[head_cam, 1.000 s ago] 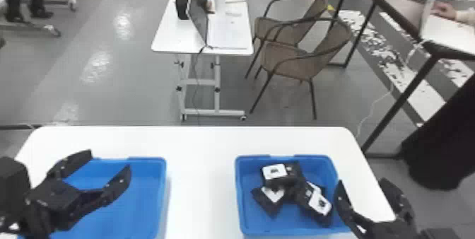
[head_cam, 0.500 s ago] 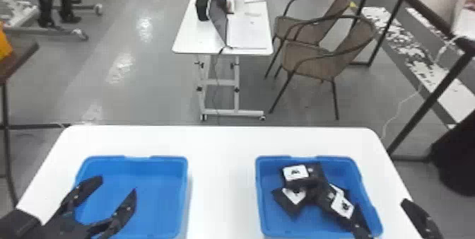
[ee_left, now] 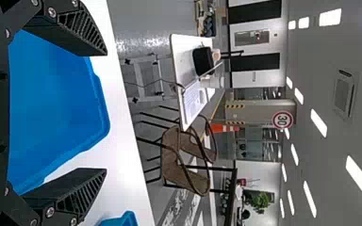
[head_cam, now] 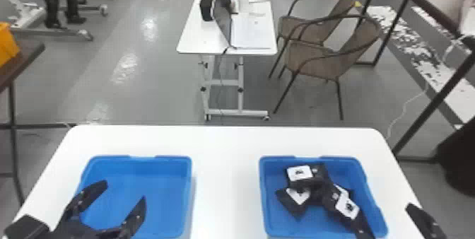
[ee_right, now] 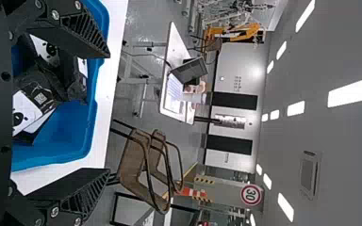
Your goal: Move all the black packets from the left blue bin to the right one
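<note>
Right gripper [head_cam: 385, 210] has its fingers spread wide, one seen against the near right corner of the right bin [head_cam: 275, 220], the other just outside it. Black packets [head_cam: 300, 173] with white labels lie heaped in that bin, some overlapping, most toward its middle and right side. Left gripper [head_cam: 123, 191] is parted too, its fingertips over the left bin [head_cam: 169, 199]. Both bins are blue and sit well apart on a white table [head_cam: 226, 171]. Beyond its far edge, a smaller white table [head_cam: 198, 40] on casters bears an open laptop [head_cam: 222, 26], with two brown chairs [head_cam: 328, 58] beside it. Off to the left, an orange crate [head_cam: 7, 44] rests on a dark table [head_cam: 26, 52]
</note>
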